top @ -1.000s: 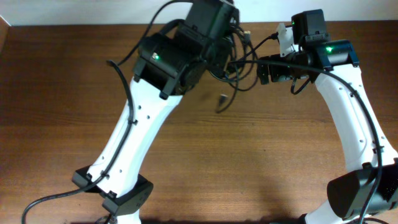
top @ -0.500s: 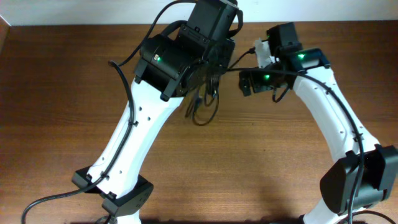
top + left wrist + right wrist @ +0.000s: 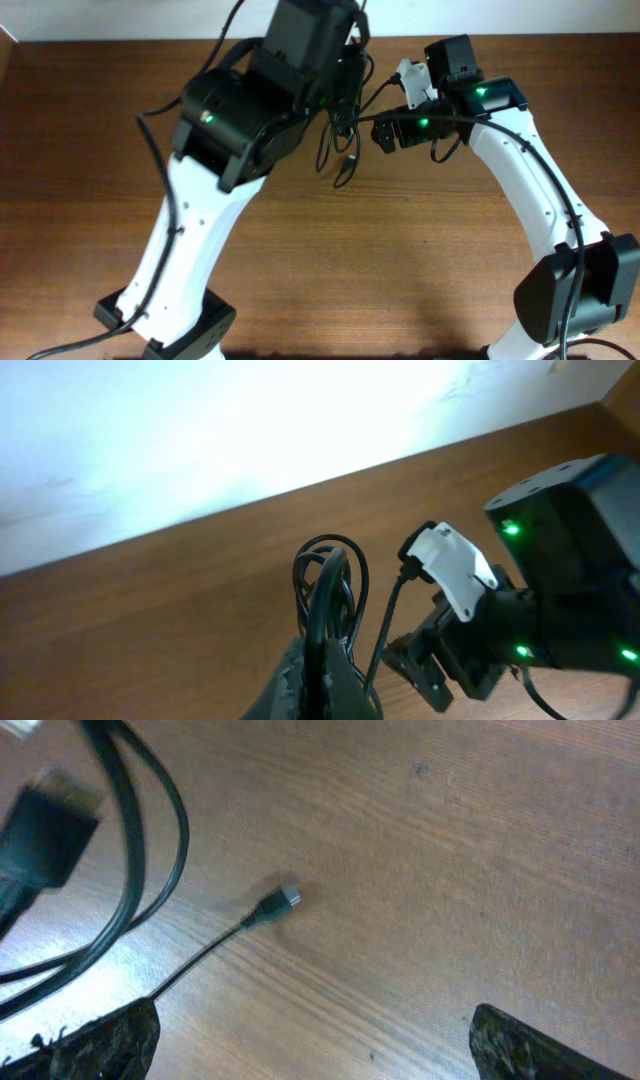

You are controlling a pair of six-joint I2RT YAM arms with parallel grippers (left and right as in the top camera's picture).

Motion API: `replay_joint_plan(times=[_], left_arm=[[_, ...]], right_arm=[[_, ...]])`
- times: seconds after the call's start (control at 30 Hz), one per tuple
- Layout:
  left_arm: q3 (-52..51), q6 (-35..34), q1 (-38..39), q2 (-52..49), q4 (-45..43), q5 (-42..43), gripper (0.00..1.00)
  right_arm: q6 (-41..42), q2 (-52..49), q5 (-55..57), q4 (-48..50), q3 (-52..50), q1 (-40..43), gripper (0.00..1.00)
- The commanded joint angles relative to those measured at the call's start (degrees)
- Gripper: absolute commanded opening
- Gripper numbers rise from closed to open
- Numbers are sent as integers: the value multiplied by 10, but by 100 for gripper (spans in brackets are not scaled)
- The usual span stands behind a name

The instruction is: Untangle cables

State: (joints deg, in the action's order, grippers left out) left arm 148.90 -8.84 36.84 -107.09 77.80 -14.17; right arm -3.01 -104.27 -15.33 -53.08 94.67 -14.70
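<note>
The cables (image 3: pixel 335 140) are thin black cords hanging in loose loops over the back middle of the table, with one plug (image 3: pixel 341 180) dangling lowest. In the left wrist view the cable loops (image 3: pixel 327 572) rise straight out of my left gripper (image 3: pixel 322 662), which is shut on them. My right gripper (image 3: pixel 386 133) sits just right of the hanging loops, apart from them. Its fingers (image 3: pixel 100 1040) stand wide open over bare wood, with nothing between them. A cable loop (image 3: pixel 150 850) and a small plug (image 3: pixel 285 900) on a thin cord show ahead of my right gripper (image 3: pixel 315 1045).
The wooden table (image 3: pixel 420 260) ends at a white wall (image 3: pixel 200 430) just behind both grippers. My right arm's dark wrist and white clip (image 3: pixel 455 565) sit close beside the held loops. A blocky black connector (image 3: pixel 45 830) is at the right wrist view's left edge.
My left arm has moved up with the bundle. My right gripper, still open, has moved left, closer to the hanging cables.
</note>
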Motion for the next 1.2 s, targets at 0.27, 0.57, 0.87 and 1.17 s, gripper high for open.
replay_joint_plan(times=[0.27, 0.57, 0.87, 1.17], left_arm=[[14, 0, -1, 17, 5, -8, 0], [14, 3, 10, 18, -5, -6, 0], [38, -47, -28, 9, -41, 148, 0], [38, -55, -42, -12, -78, 261, 0]], right_arm=[[71, 1, -185, 125, 2, -57, 98], [78, -4, -147, 168, 1, -94, 98], [39, -16, -63, 88, 1, -68, 99], [19, -16, -46, 65, 1, -37, 9]])
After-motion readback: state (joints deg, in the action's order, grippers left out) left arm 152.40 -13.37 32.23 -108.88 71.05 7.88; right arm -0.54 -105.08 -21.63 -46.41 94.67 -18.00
